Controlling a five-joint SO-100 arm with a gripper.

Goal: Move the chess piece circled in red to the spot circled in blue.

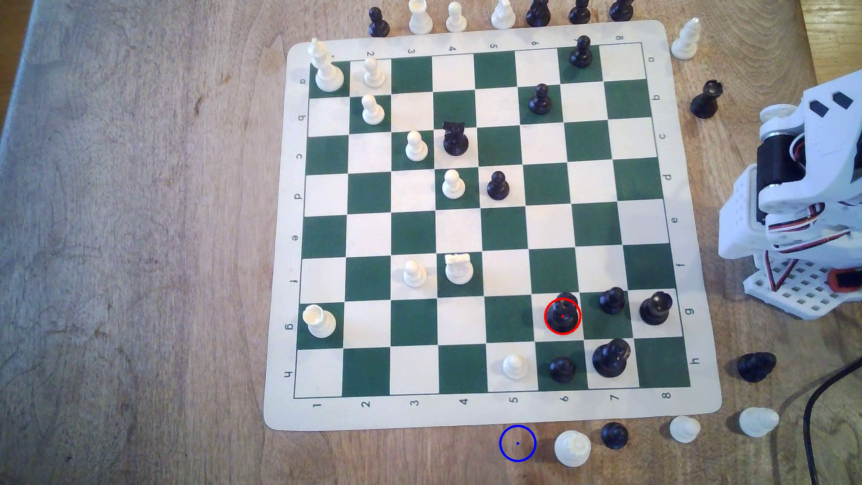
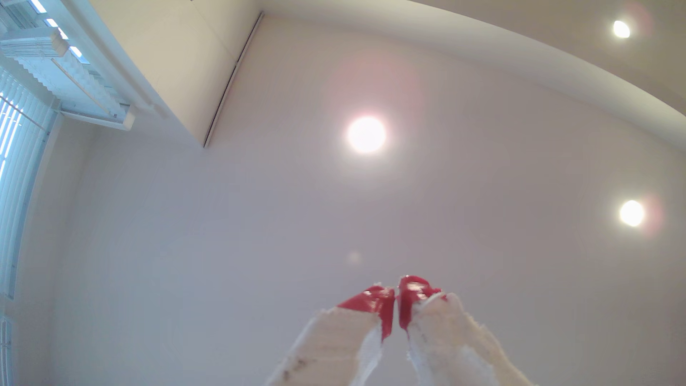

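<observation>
- Surface: light-brown wooden table (image 1: 140,261), worn grain, paler patches toward the exterior view's left
- Green-and-white roll-up chess board (image 1: 485,415) lies flat on it, cream border, corners rounded
- The chess piece (image 1: 562,313), black and glossy, stands upright inside a red ring on a white square in row g, column 6; a black pawn (image 1: 612,300) just beside it toward the exterior view's right
- The spot (image 1: 517,443): blue ring with centre dot on bare wood, just off the board's near edge; a white piece (image 1: 572,448) stands near it
- White arm (image 1: 793,186) folded up at the exterior view's right edge, well apart from the ringed piece
- Gripper (image 2: 396,297) points up at the white ceiling (image 2: 260,222); red-tipped fingers (image 2: 375,302) are together, nothing between them
- Room: three round ceiling lights (image 2: 366,134) lit, window blinds (image 2: 22,156) at one side
</observation>
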